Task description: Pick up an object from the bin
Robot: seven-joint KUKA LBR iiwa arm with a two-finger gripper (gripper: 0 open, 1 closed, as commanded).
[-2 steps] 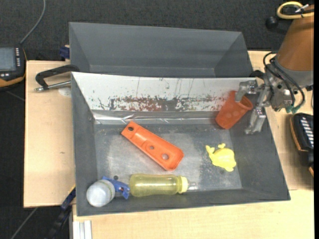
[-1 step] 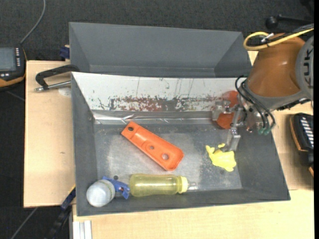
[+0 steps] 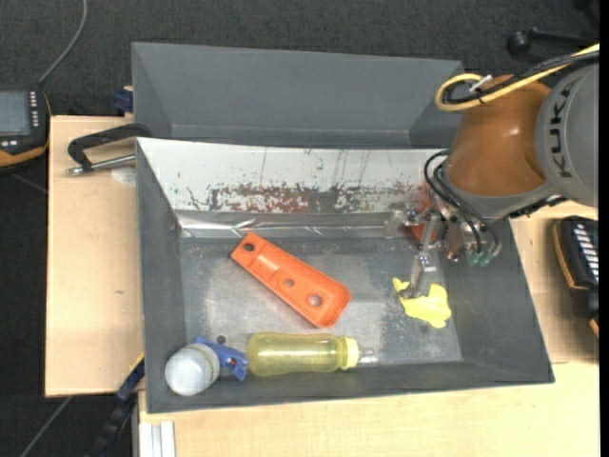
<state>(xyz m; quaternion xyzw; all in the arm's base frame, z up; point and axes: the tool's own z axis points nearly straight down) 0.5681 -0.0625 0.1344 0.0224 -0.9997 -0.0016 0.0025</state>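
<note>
The arm [image 3: 495, 150] hangs low, tool [image 3: 419, 276] over yellow lump [image 3: 428, 307].

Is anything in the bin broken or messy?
Nothing looks broken or spilled. The bin's back wall has reddish-brown scuff marks, like rust or scraped paint. The yellow bottle lies on its side by the front wall.

Orange holed bar [image 3: 290, 281], slanted, centre. Pale yellow bottle [image 3: 300, 354] lying nearer; white-capped blue piece [image 3: 197, 367] just left of it.
</note>
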